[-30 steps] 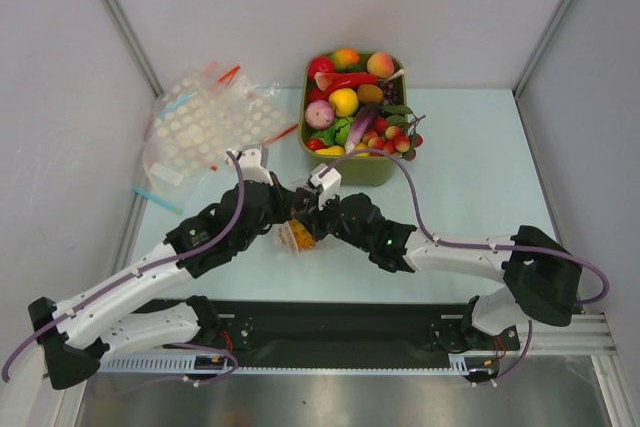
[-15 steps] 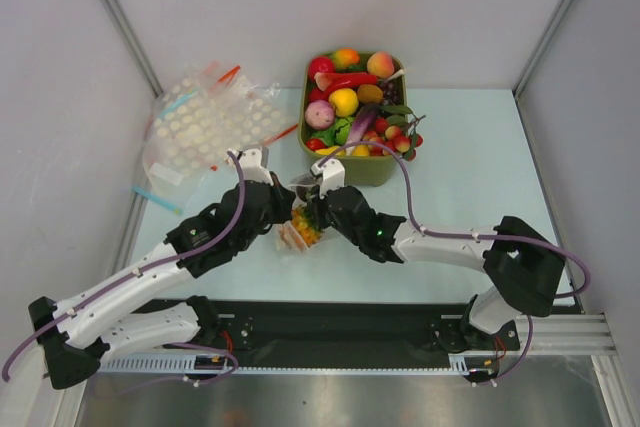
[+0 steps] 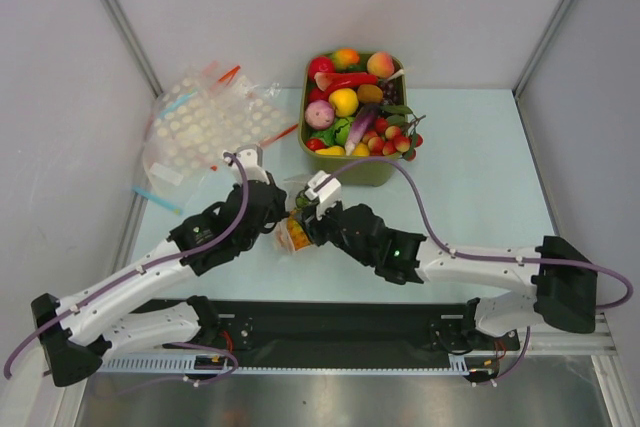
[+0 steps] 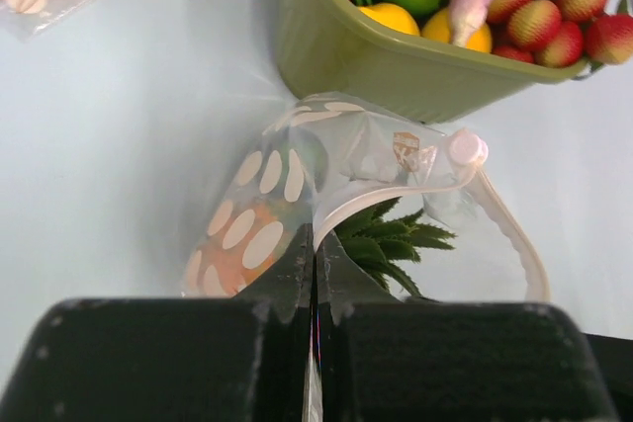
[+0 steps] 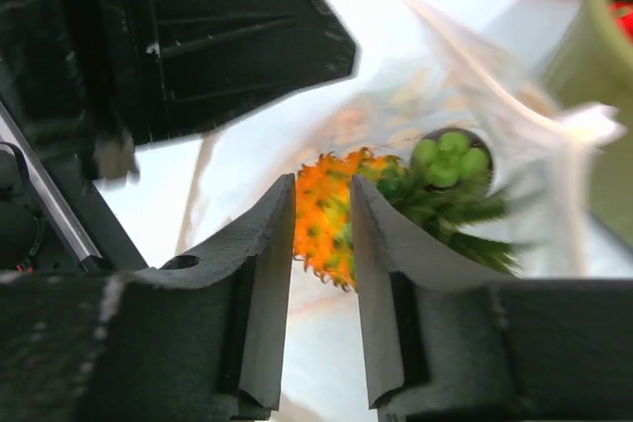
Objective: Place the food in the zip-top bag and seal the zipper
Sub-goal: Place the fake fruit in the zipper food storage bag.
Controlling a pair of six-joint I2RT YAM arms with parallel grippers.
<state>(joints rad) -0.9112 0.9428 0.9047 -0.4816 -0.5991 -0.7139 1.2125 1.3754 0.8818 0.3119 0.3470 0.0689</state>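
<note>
Looking down from the top camera, you find an olive-green bin [image 3: 365, 169] at the far middle of the pale blue table [image 3: 470, 167], heaped with glossy toy fruits and vegetables [image 3: 345, 102]: red, yellow, peach and pale purple pieces, with speckled strawberries [image 4: 539, 22] at its near rim. A heap of dotted bags [image 3: 205, 122] with red and blue strips lies to the bin's left.

The zip-top bag [image 4: 326, 165] is held up above the table just in front of the bin, between the two wrists. It is thin, crinkled clear film printed with white ovals. Inside it lies the pineapple [image 5: 321, 219], a spiky orange body with a green, pointed crown [image 4: 381, 239] towards the mouth. The zipper [image 4: 396, 190], a pale whitish strip, curves open across the mouth and over the crown.

The left gripper [image 4: 314, 254] has its black fingers pressed together on the bag's edge, at the mouth beside the crown. The right gripper [image 5: 323, 195] hangs directly over the bag, its fingers [image 5: 272, 234] a narrow gap apart. The pineapple's orange body shows through that gap. Those fingers do not pinch it but merely frame it.
</note>
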